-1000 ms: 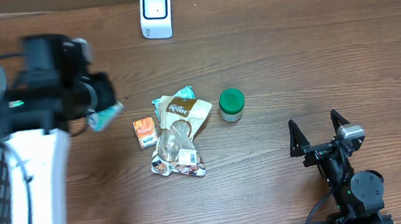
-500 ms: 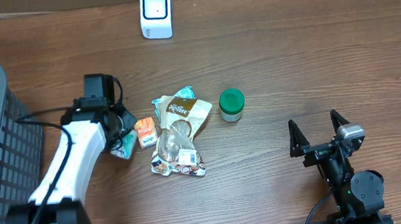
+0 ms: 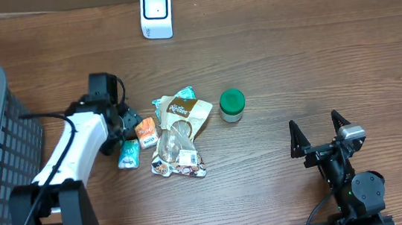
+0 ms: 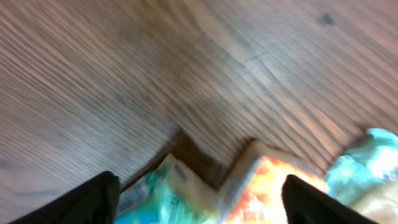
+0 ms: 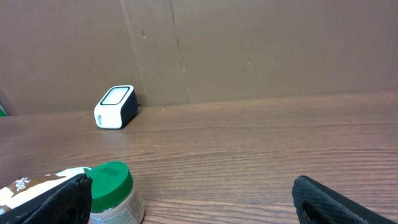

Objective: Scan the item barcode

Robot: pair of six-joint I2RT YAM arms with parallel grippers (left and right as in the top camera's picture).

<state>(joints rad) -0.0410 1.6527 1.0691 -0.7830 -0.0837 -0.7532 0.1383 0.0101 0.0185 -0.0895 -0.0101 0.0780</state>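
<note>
While my left gripper (image 3: 126,124) stands wide and empty, the teal packet (image 3: 128,154) lies at its 6 o'clock, long axis 12-to-6; right gripper (image 3: 320,131), also wide, sits well apart

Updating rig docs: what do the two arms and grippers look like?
The left arm has white shell links, black joints, a trailing black cable and a black left gripper. The right arm is all black, with a small grey block at the wrist; the right gripper has two pointed black fingers. No markings readable.
</note>
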